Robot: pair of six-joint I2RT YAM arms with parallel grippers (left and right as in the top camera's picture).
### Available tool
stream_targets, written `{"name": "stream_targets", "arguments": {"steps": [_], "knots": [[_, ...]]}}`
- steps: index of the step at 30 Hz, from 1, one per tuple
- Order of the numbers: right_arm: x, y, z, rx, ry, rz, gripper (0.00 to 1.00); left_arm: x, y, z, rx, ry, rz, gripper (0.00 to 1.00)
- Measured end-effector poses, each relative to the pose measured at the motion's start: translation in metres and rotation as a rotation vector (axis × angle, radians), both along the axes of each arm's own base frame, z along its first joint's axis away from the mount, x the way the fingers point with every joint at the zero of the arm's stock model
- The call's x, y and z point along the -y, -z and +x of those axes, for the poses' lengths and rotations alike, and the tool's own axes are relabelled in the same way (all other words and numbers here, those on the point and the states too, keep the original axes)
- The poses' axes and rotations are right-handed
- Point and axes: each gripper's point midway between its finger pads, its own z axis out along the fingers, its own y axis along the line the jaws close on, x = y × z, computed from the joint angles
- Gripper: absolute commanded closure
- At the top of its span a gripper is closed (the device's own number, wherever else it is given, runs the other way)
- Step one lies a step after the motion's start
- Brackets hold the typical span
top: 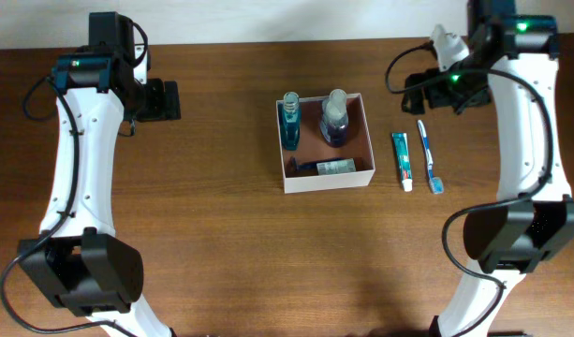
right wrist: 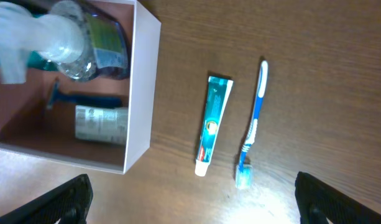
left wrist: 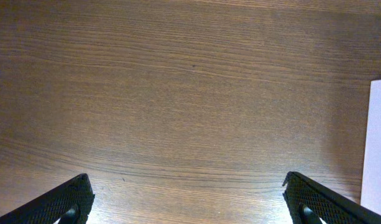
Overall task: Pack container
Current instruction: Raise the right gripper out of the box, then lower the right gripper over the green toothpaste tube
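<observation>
The container (top: 326,177) is a square white-walled box with a reddish-brown inside at the table's middle. It holds a teal bottle (top: 290,125), a dark blue bottle (top: 333,120), a razor (top: 303,167) and a small grey tube (top: 335,167). A teal toothpaste tube (top: 401,159) and a blue toothbrush (top: 429,157) lie side by side on the table right of it. My right gripper (right wrist: 193,196) is open above them; its view shows the toothpaste (right wrist: 214,124), toothbrush (right wrist: 252,127) and the container's wall (right wrist: 143,87). My left gripper (left wrist: 190,199) is open over bare wood, left of the container.
The wooden table (top: 212,234) runs wide on all sides. A white edge of the container (left wrist: 376,143) shows at the right of the left wrist view. The arm bases stand at the front left and front right.
</observation>
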Motion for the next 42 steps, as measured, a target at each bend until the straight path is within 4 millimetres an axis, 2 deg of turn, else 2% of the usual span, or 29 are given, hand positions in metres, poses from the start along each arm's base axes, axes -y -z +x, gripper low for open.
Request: {"name": "stream_targets", "arguments": {"steps": [6, 9, 13, 19, 26, 32, 42], "knots": [[-0.001, 0.048, 0.001, -0.082, 0.044, -0.014, 0.01, 0.000, 0.000, 0.000, 0.000, 0.000, 0.000, 0.01], [0.002, 0.074, -0.006, -0.142, 0.069, -0.025, 0.01, 0.000, 0.000, 0.000, 0.000, 0.000, 0.000, 0.01], [0.004, 0.098, -0.014, -0.197, 0.108, -0.032, 0.01, 0.000, 0.000, 0.000, 0.000, 0.000, 0.000, 0.01], [0.010, 0.112, -0.011, -0.197, 0.168, -0.058, 0.01, 0.000, 0.000, 0.000, 0.000, 0.000, 0.000, 0.01], [0.011, 0.138, -0.015, -0.207, 0.183, -0.073, 0.01, 0.000, 0.000, 0.000, 0.000, 0.000, 0.000, 0.01], [0.006, 0.160, -0.020, -0.212, 0.165, -0.108, 0.00, 0.000, 0.000, 0.000, 0.000, 0.000, 0.000, 0.01], [0.000, 0.185, -0.022, -0.193, 0.148, -0.120, 0.01, 0.000, 0.000, 0.000, 0.000, 0.000, 0.000, 0.01]]}}
